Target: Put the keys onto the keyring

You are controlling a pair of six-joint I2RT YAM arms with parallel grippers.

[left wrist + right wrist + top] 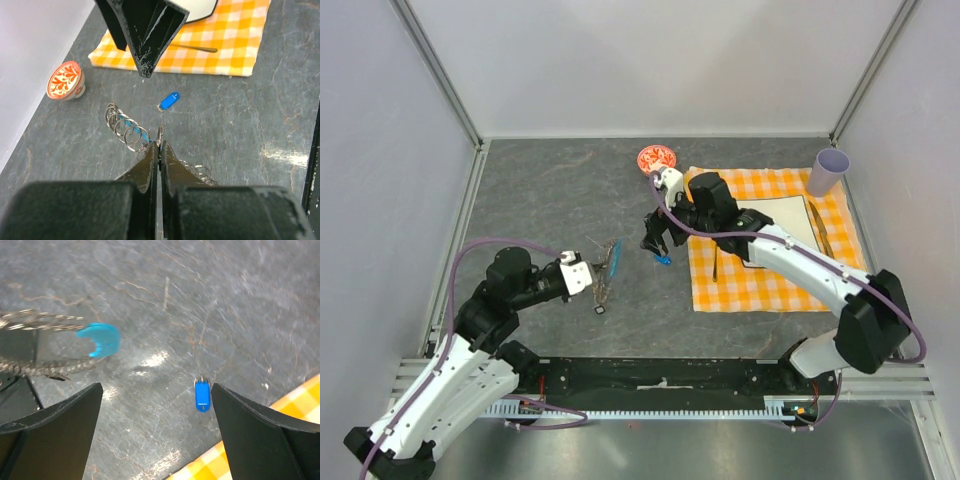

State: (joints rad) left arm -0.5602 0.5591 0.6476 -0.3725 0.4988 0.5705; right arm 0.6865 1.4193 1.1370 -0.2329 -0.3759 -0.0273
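Top view: bright, even, diffuse light from overhead, sharp throughout, only faint soft shadows. Left wrist view: mid-field sharp, white glare patch on the grey table point(285, 156) at right; left gripper point(158, 143) dark and soft-focus close to the lens. Right wrist view: blurred at left, keyring point(50, 368) smeared, pale glare spot on the table mid-frame, right gripper point(156, 386) fingers black, underexposed, soft-edged.
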